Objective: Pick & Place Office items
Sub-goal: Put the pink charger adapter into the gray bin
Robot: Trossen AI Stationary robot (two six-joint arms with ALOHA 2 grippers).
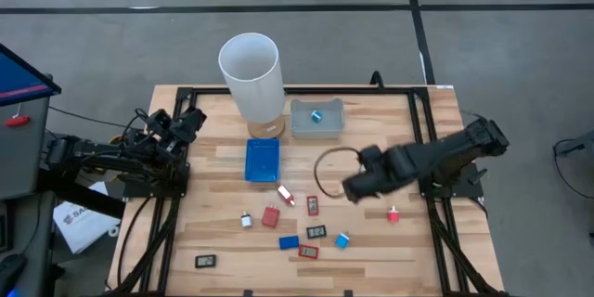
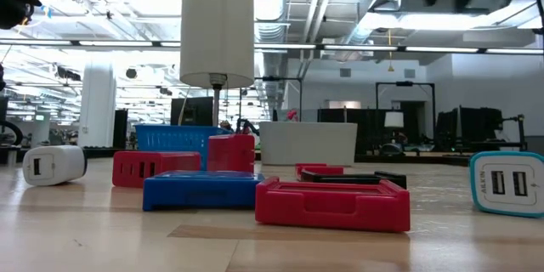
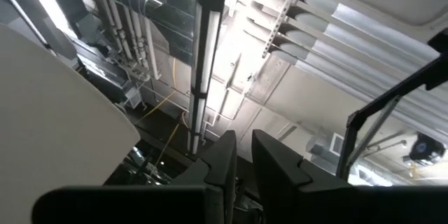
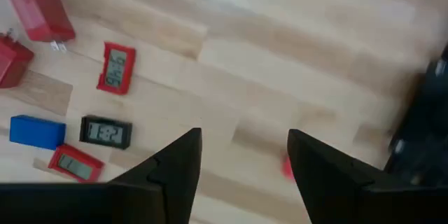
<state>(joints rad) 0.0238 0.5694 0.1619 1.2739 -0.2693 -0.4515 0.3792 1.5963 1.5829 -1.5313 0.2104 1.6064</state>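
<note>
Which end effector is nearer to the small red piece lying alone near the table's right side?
The right end effector, open, hovers just beside the lone red piece. The left end effector waits across the table at its left edge, far from it.

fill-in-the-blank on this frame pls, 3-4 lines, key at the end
1. The right end effector hovers over bare wood with its fingers ____.
2. The small item inside the grey tray is ____ in colour.
3. The left end effector points up at the ____, away from the table.
4. The tall white cylinder stands beside the grey tray, on the side nearer the ____ arm.

Missing words: open; blue; ceiling; left
</note>
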